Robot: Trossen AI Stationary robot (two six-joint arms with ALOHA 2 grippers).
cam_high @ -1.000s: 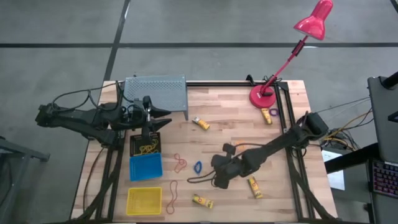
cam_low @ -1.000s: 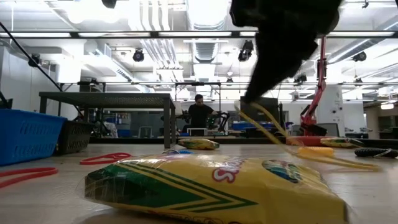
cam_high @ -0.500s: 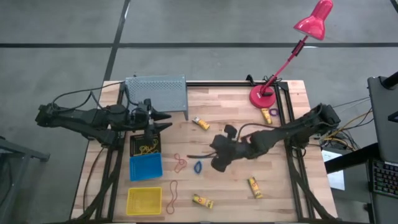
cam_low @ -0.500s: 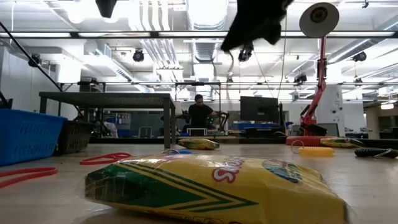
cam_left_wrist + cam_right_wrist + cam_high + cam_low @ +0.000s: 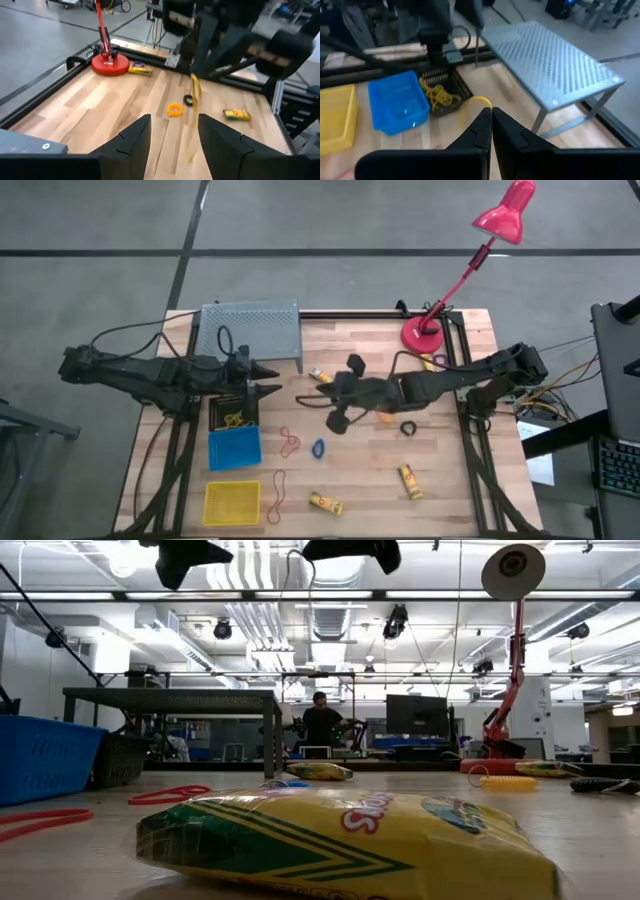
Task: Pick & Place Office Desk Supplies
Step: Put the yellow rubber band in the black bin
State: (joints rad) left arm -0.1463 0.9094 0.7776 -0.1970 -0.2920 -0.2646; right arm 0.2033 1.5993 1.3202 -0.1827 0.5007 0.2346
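Observation:
My right gripper (image 5: 303,394) is shut on a yellow rubber band (image 5: 479,102) and is raised above the table's middle, pointing toward the black bin (image 5: 234,413), which holds yellow bands. My left gripper (image 5: 268,379) hovers open over that bin's far edge with nothing between its fingers (image 5: 131,142). Flat on the wood lie red bands (image 5: 289,442), a blue ring (image 5: 318,448), a black ring (image 5: 408,427), an orange piece (image 5: 385,418) and several yellow tubes (image 5: 322,377). My right gripper pinches the yellow rubber band between its two fingertips (image 5: 485,119), at one spot on the loop (image 5: 483,101). The fingers come from the table's right, slanting slightly down. The band hangs slack below them (image 5: 194,100), clear of the table.
A blue bin (image 5: 234,448) and a yellow bin (image 5: 232,502) stand in line with the black one toward the near edge. A grey mesh stand (image 5: 252,328) is at the far left, and the pink lamp's base (image 5: 424,336) at the far right. A yellow pack (image 5: 340,840) lies near the front edge.
My right gripper has risen from the table near the front and swung toward the far left, toward the black bin, staying shut; the yellow band came up with it, first stretched, then clear of the table. My left gripper has sunk a little and tipped downward.

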